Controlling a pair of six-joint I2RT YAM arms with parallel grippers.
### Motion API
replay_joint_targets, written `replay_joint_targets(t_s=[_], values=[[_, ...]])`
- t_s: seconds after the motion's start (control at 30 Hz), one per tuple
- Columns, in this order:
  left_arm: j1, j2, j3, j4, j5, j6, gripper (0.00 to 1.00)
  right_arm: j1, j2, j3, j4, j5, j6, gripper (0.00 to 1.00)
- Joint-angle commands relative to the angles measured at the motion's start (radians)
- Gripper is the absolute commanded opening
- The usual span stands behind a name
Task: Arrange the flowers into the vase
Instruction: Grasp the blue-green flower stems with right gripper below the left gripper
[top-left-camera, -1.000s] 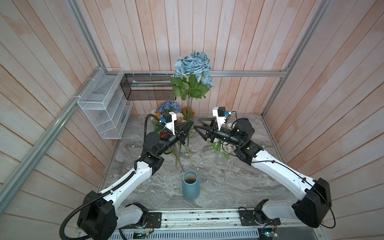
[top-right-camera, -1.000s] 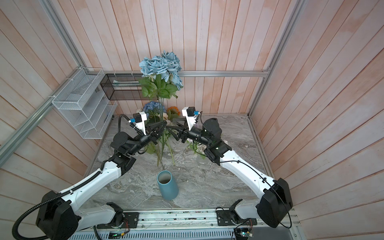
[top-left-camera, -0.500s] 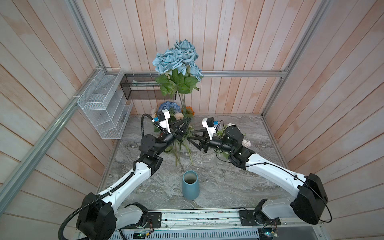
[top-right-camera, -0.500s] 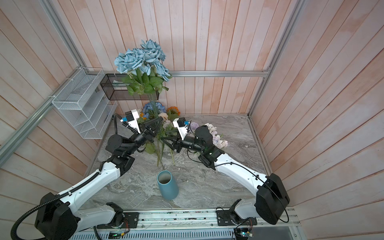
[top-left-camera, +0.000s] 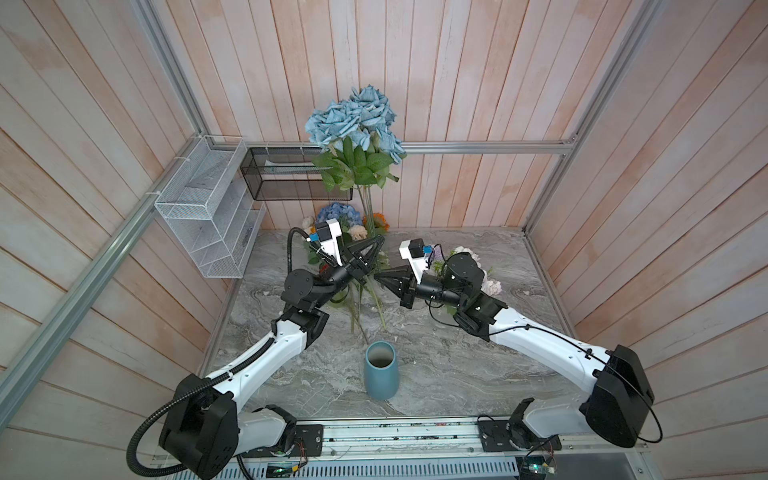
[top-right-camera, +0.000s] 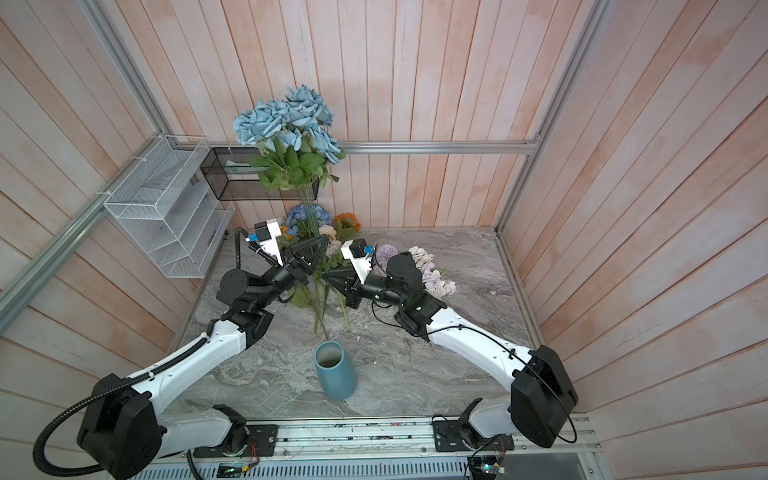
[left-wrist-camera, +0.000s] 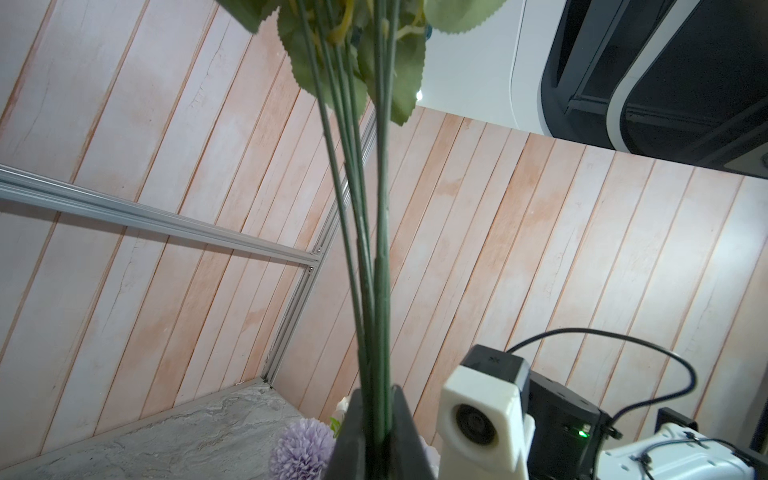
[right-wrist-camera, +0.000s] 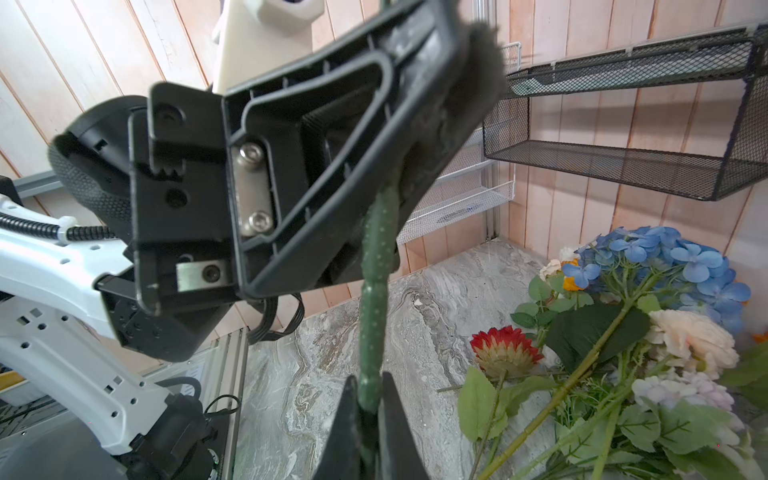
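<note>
Standing upright above the table (top-left-camera: 457, 374), a blue rose spray (top-left-camera: 356, 124) was pinched at its stems by the left gripper (left-wrist-camera: 376, 401), with the right gripper (right-wrist-camera: 368, 384) clamped on them just below. Other flowers (right-wrist-camera: 690, 336) lay behind, and the vase (top-left-camera: 380, 370) stood empty in front. This looked like the first placement; next, the stem ends would need steering into its mouth.

Bright, even, diffuse light fills both top views. Shadows under the arms on the marble tabletop (top-left-camera: 436, 374) are faint and soft-edged. Wide-angle stretch makes the wall planks fan out toward the frame edges. In the left wrist view the left gripper (left-wrist-camera: 376, 399) is dark and soft, while the rose spray's green stems are sharp just beyond its tips, with one small glare point past the leaves. In the right wrist view the right gripper (right-wrist-camera: 370, 399) is underlit and blurred; the loose flowers (right-wrist-camera: 623, 332) well beyond it look crisp.
</note>
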Motion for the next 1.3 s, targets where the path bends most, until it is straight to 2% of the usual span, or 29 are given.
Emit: replay_joint_targets(t_s=[0.0, 0.03, 0.07, 0.1, 0.13, 0.2, 0.43, 0.6, 0.73, 0.8, 0.93, 1.27], values=[[-0.019, 0.019, -0.003, 0.043, 0.09, -0.049, 0.03, -0.011, -0.039, -0.016, 0.047, 0.091, -0.019, 0.0], [-0.02, 0.025, 0.001, 0.038, 0.095, -0.049, 0.18, -0.011, -0.046, -0.021, 0.044, 0.102, -0.025, 0.0], [-0.019, 0.028, 0.005, 0.033, 0.097, -0.05, 0.36, -0.011, -0.051, -0.023, 0.038, 0.113, -0.031, 0.0], [-0.02, 0.031, 0.008, 0.027, 0.101, -0.049, 0.59, -0.012, -0.057, -0.023, 0.03, 0.126, -0.038, 0.0], [-0.019, 0.031, 0.01, 0.018, 0.103, -0.045, 0.76, -0.013, -0.063, -0.021, 0.02, 0.134, -0.047, 0.0], [-0.019, 0.024, 0.014, -0.012, 0.099, -0.032, 0.99, -0.014, -0.072, -0.019, -0.002, 0.164, -0.067, 0.0], [-0.015, -0.045, 0.035, -0.179, 0.056, 0.065, 0.99, -0.022, -0.119, -0.017, -0.105, 0.236, -0.186, 0.0], [-0.01, -0.052, 0.112, -0.292, 0.075, 0.118, 0.87, -0.023, -0.137, 0.003, -0.231, 0.318, -0.275, 0.0], [-0.009, -0.024, 0.166, -0.311, 0.105, 0.113, 0.79, -0.022, -0.153, 0.004, -0.288, 0.378, -0.32, 0.0], [-0.007, -0.006, 0.188, -0.317, 0.105, 0.112, 0.72, -0.021, -0.164, -0.006, -0.285, 0.382, -0.329, 0.0], [-0.004, 0.047, 0.237, -0.349, 0.109, 0.095, 0.67, -0.021, -0.183, -0.032, -0.252, 0.379, -0.323, 0.0], [-0.002, 0.052, 0.188, -0.391, 0.087, 0.063, 0.66, -0.021, -0.211, -0.046, -0.24, 0.475, -0.306, 0.0]])
